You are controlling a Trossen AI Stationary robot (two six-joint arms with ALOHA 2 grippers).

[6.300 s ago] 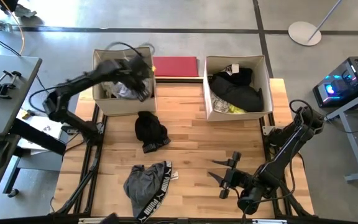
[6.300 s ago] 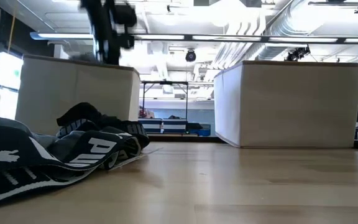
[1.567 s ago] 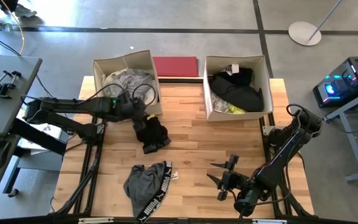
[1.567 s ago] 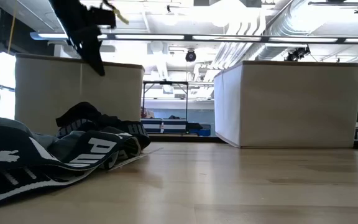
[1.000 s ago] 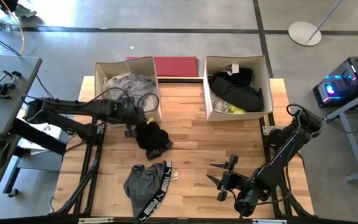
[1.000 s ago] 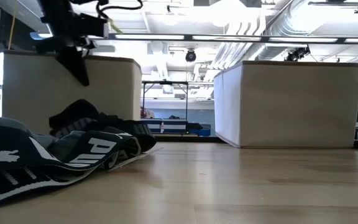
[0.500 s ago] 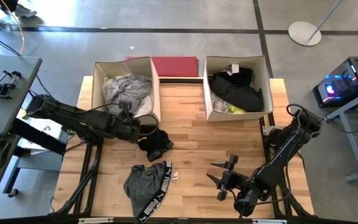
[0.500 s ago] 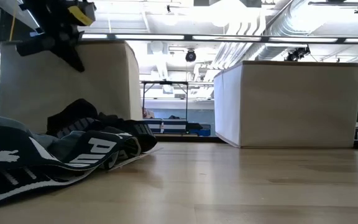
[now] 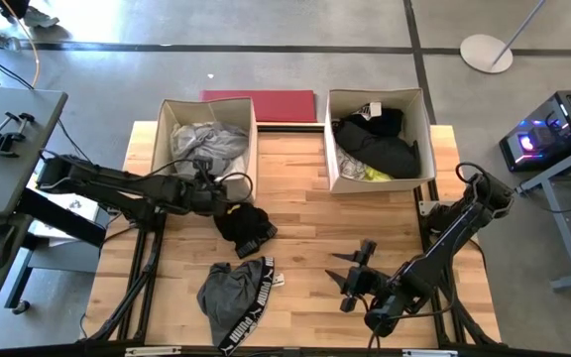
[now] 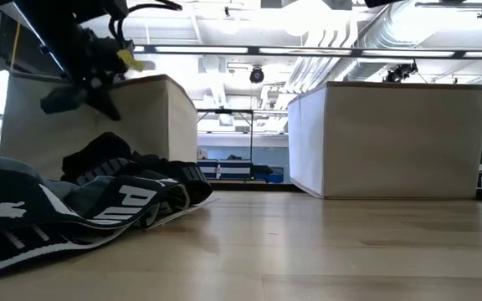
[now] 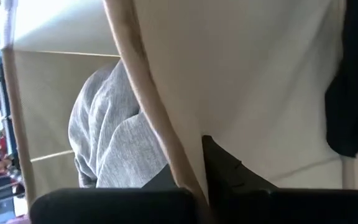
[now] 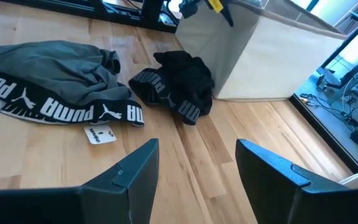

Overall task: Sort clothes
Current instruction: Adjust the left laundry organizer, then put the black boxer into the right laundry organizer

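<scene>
A black garment (image 9: 244, 223) and a grey garment with a PUMA waistband (image 9: 234, 297) lie loose on the wooden table. The left cardboard box (image 9: 167, 149) holds grey and pale clothes (image 9: 206, 144). The right box (image 9: 330, 139) holds black and neon yellow clothes (image 9: 377, 144). My left gripper (image 9: 223, 190) is shut on the left box at its near wall, just above the black garment, and shows in the low view (image 10: 90, 94) too. My right gripper (image 9: 350, 275) hovers open over the table's near right, with nothing between its fingers (image 12: 197, 168). My left gripper pinches the top rim of the left box's near wall (image 11: 182, 163), near its middle. One finger is inside the box beside the grey clothes. The other finger (image 11: 225, 168) is outside. The fingers slant down from the table's left. The box stands on the table.
A flat red board (image 9: 266, 104) lies behind the left box at the table's far edge. Bare wood lies between the two boxes and across the table's middle (image 9: 325, 233). Desks and equipment stand off the table on both sides.
My left gripper has sunk and rolled and has now taken hold of the left box's near wall. The box has turned a little on the table, and its far end has slid toward the table's near edge. My right gripper has kept open.
</scene>
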